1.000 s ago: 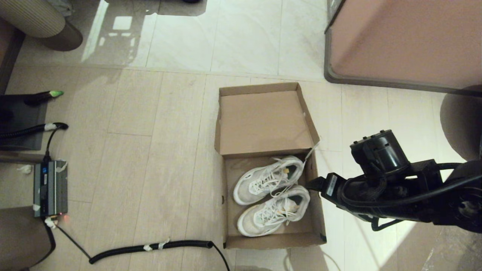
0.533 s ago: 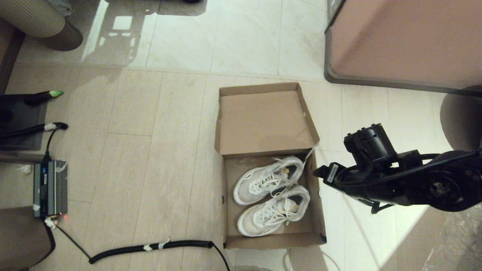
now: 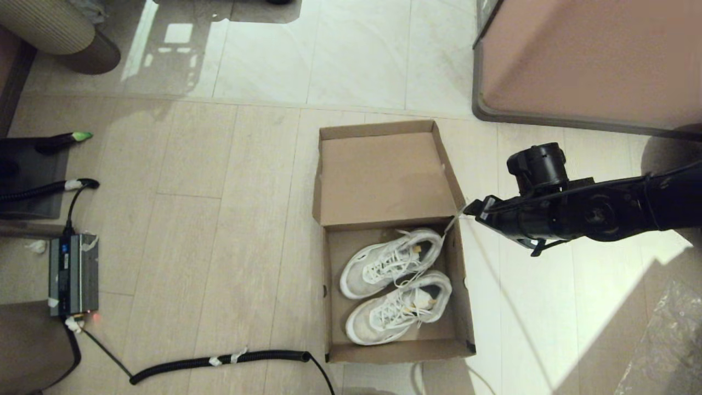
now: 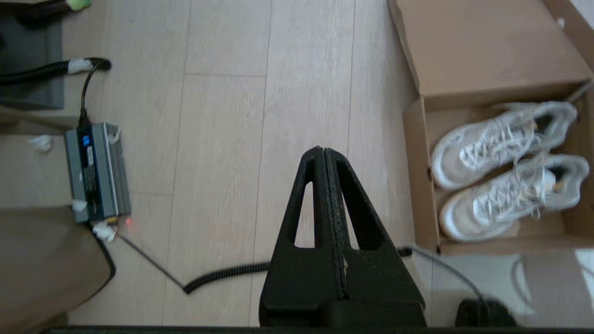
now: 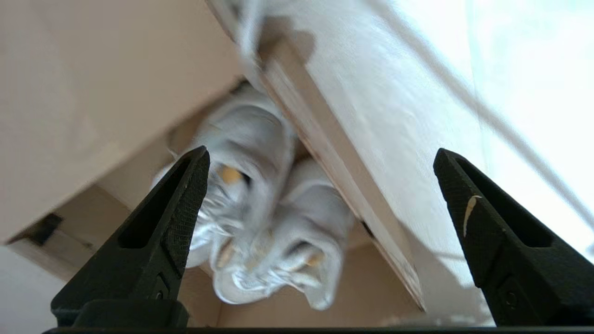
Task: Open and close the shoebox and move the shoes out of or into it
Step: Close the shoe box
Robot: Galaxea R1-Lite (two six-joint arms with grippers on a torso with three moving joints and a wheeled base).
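Note:
The brown cardboard shoebox [image 3: 396, 351] stands open on the floor, its hinged lid [image 3: 384, 175] laid back on the far side. Both white and grey sneakers [image 3: 392, 262] lie side by side inside, toes to the left; a white lace trails over the right wall. My right gripper [image 3: 473, 209] hovers just outside the box's right wall, level with the lid hinge. Its wrist view shows the gripper [image 5: 321, 152] open and empty above that wall [image 5: 343, 185], with the shoes [image 5: 260, 218] below. My left gripper [image 4: 323, 149] is shut and empty over bare floor, left of the shoebox [image 4: 487, 51].
A pinkish-brown furniture block [image 3: 592, 60] with a grey base stands at the far right. On the left floor are a grey power unit [image 3: 74, 274], a dark mat [image 3: 27, 175] and a coiled black cable [image 3: 219, 359] running toward the box's near left corner.
My right arm has swung away from me along the box's right side, from beside the shoes' heels to the hinge corner. The box and the shoes have not moved.

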